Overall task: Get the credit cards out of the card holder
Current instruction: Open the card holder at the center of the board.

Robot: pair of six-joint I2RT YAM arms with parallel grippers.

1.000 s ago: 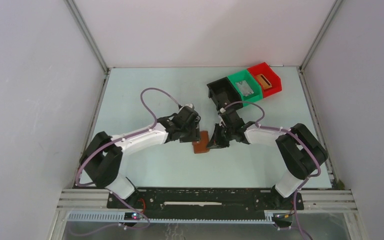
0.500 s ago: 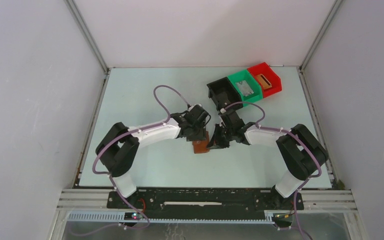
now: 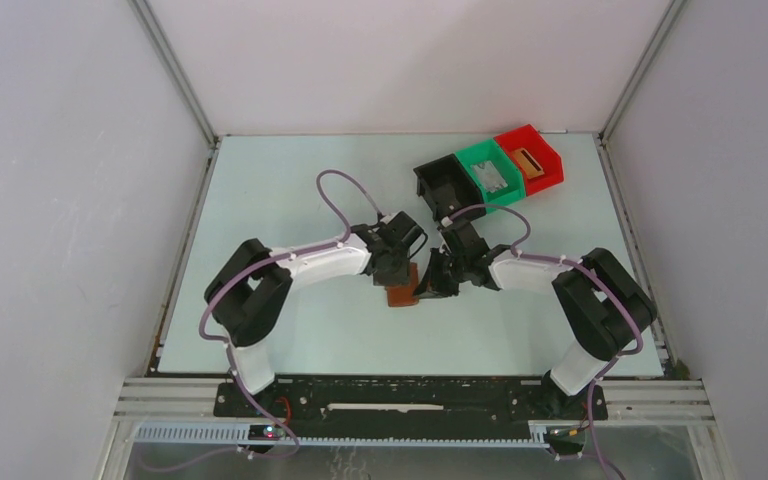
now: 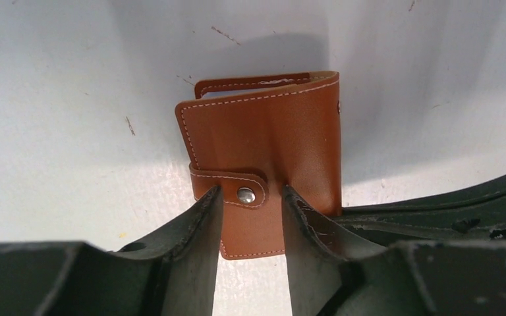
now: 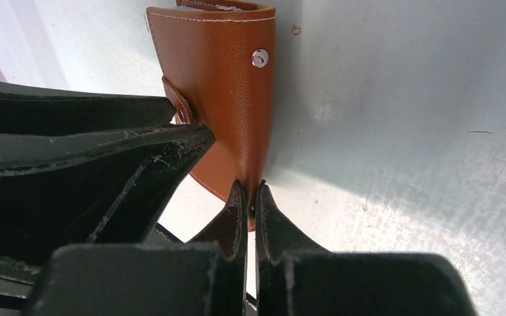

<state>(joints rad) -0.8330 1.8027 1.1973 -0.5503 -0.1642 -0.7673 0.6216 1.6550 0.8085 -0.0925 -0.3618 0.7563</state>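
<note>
The card holder [image 3: 400,294] is a closed brown leather wallet, snapped shut, standing tilted on the table between both arms. My right gripper [image 5: 252,187] is shut on the wallet's [image 5: 227,85] lower edge. My left gripper [image 4: 251,193] is open, and its fingers [image 4: 191,243] straddle the strap tab [image 4: 237,187] with its metal snap on the wallet [image 4: 263,131]. No cards show in the wallet. A grey-white card [image 3: 498,180] lies in the green bin and a tan-orange card [image 3: 530,162] in the red bin.
Three plastic bins stand in a row at the back right: black [image 3: 428,180], green [image 3: 474,158], red [image 3: 550,160]. White walls with metal posts enclose the table. The left gripper's fingers [image 5: 105,151] crowd the wallet's left side in the right wrist view.
My left arm has swung right and its gripper has come in over the wallet's strap tab. The right gripper and the wallet have stayed put.
</note>
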